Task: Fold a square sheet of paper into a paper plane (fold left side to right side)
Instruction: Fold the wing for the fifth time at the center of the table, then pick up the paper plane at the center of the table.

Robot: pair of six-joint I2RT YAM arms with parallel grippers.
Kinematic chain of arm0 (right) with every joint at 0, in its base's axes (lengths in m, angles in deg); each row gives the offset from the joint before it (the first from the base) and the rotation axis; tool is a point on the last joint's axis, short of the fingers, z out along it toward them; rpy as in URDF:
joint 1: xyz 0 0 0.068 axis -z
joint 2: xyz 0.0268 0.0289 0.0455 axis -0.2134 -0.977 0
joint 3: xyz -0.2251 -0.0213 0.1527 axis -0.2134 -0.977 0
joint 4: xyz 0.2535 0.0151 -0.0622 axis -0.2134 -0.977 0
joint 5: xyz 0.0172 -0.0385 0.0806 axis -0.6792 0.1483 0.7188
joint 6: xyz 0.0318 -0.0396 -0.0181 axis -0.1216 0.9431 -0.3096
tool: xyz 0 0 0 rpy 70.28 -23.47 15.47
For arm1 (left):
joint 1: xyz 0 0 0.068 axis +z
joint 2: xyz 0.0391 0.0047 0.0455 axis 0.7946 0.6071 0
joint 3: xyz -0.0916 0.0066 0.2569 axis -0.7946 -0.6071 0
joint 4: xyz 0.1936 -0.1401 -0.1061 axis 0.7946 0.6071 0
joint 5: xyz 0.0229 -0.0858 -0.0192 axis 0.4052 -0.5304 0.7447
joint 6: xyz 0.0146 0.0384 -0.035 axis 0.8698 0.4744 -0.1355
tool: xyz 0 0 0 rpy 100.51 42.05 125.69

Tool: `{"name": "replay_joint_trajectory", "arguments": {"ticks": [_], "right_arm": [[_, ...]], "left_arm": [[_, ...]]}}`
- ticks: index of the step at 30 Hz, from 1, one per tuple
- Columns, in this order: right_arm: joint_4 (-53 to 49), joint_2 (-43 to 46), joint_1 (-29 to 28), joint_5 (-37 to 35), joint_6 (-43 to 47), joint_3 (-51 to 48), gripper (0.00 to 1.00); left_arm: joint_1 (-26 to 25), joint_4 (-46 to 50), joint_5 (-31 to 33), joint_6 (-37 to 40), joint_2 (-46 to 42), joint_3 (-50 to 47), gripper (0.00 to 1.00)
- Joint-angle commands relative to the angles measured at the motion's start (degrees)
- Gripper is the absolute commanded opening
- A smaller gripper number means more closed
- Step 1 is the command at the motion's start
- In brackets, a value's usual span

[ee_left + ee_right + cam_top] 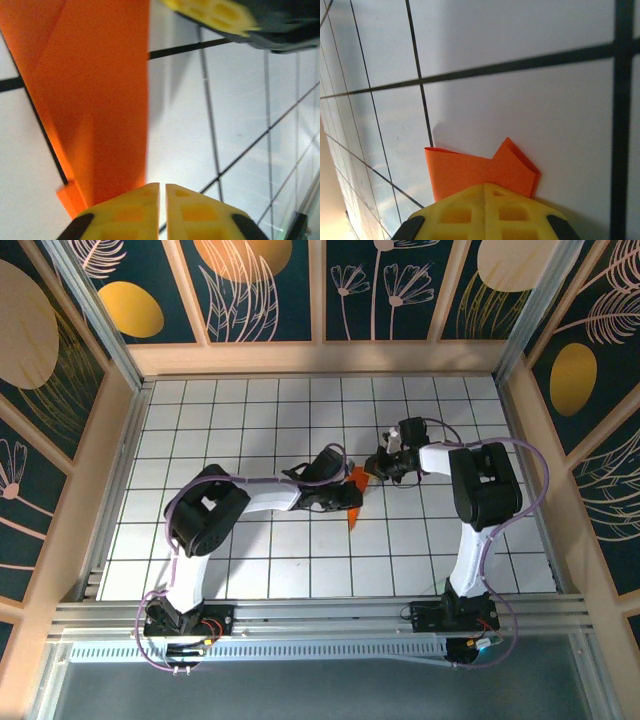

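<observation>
We see a big flat table [250,570] covered in white square tiles with thin dark lines between them. Around it stand tall walls [400,290] painted dark blue with pale flowers and big gold circles. Two white and black arms reach in from the near edge, the left arm [260,495] and the right arm [480,485], and their tips meet near the middle of the table.

Between the tips lies the orange paper [355,512]. It is thin, bright and smooth, folded into a long narrow wedge with sharp creases.

The left gripper [162,186] has bumpy yellow pads [130,212] with square dents. We see a thin slit between them. The paper [100,100] runs down to the left pad and slips behind it. The pads do not hold it.

The right gripper [485,186] has its yellow pads [455,215] pressed together. A folded end of the paper [470,167] pokes out from under them and lies flat on a tile. We cannot tell if it is pinched.
</observation>
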Motion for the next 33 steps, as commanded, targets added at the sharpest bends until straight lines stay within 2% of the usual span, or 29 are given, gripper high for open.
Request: {"name": "replay_joint_trajectory", "arguments": {"ticks": [1, 5, 8, 15, 19, 23, 30, 33], "right_arm": [[-3.94, 2.34, 0.91, -3.11, 2.48, 3.41, 0.09], [-6.86, 7.93, 0.41, -7.06, 3.37, 3.6, 0.3], [-9.8, 12.42, -1.45, -13.23, 3.63, 2.59, 0.41], [-16.93, 16.13, -11.26, -30.36, 2.05, 2.11, 0.55], [-19.97, 14.69, -16.63, -36.28, 0.49, 2.94, 0.59], [-21.02, 12.94, -20.41, -39.89, -0.32, 2.31, 0.6], [-21.26, 9.08, -22.37, -40.31, -0.12, 3.77, 0.6], [-21.62, 8.15, -22.52, -40.86, 0.12, 4.05, 0.56]], "left_arm": [[0.44, -0.01, 2.49, 1.62, -7.08, -1.16, 0.19], [0.92, -0.33, 7.98, 2.1, -13.98, -5.19, 0.28], [1.12, -0.2, 14.58, 2.16, -19.74, -9.4, 0.32], [1.19, -0.31, 30.62, -1.24, -30.89, -20.96, 0.47], [1.17, -0.3, 34.65, -2.79, -34.43, -25.01, 0.51], [1.21, 0.73, 35.91, -3.3, -35.82, -26.54, 0.52], [1.24, 0.82, 36.28, -3.93, -36.27, -27.56, 0.53], [1.3, 1.08, 36.58, -4.03, -36.53, -27.57, 0.53]]}}
